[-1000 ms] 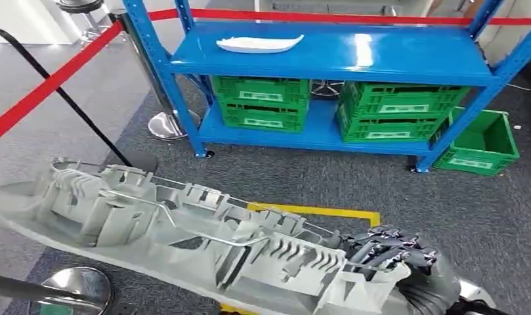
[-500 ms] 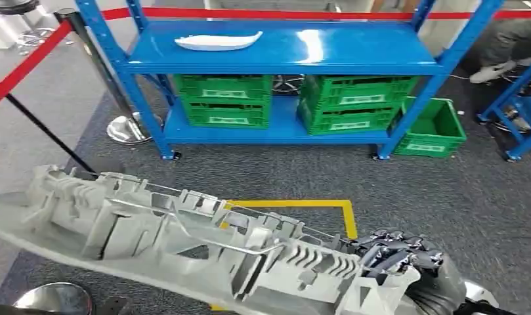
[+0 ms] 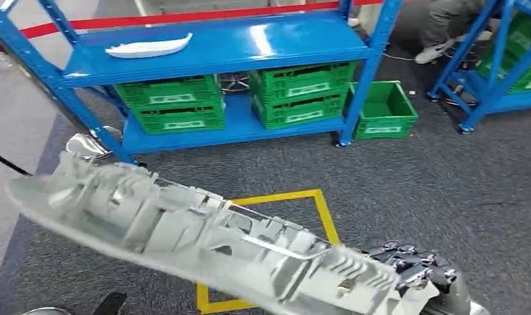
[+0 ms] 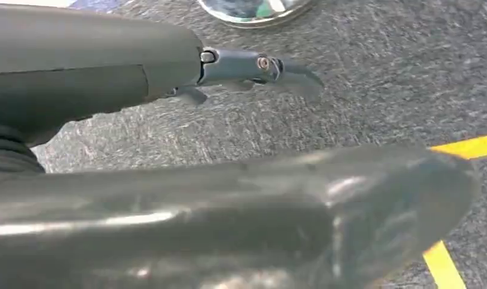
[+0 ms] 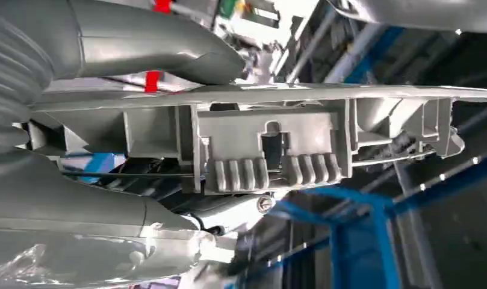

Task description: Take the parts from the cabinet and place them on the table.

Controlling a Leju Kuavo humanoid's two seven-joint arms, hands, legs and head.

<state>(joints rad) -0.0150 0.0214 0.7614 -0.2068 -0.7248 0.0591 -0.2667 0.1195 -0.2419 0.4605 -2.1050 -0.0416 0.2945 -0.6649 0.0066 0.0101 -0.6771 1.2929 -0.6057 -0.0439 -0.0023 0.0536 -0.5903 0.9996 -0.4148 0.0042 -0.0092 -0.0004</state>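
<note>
A long grey ribbed plastic part (image 3: 184, 230) lies slantwise low in the head view, above the carpet. My right hand (image 3: 413, 262) grips its near end at the lower right. In the right wrist view the part's ribbed underside (image 5: 271, 144) runs between the fingers of my right hand (image 5: 78, 198). A second, white part (image 3: 148, 47) lies on the top shelf of the blue cabinet (image 3: 249, 42). In the left wrist view my left hand (image 4: 108, 66) hangs over the carpet with a finger stretched out and nothing in it.
Green crates (image 3: 170, 105) sit on the cabinet's lower shelf, and another green crate (image 3: 384, 111) stands on the floor beside it. A yellow tape square (image 3: 321, 210) marks the carpet. A second blue rack (image 3: 505, 59) and a person's legs (image 3: 446, 26) are at the far right. A red rope (image 3: 184, 18) runs behind the cabinet.
The whole picture has shifted left, so the camera has turned right. The second rack and the person have come into view. The grey part stays in my right hand.
</note>
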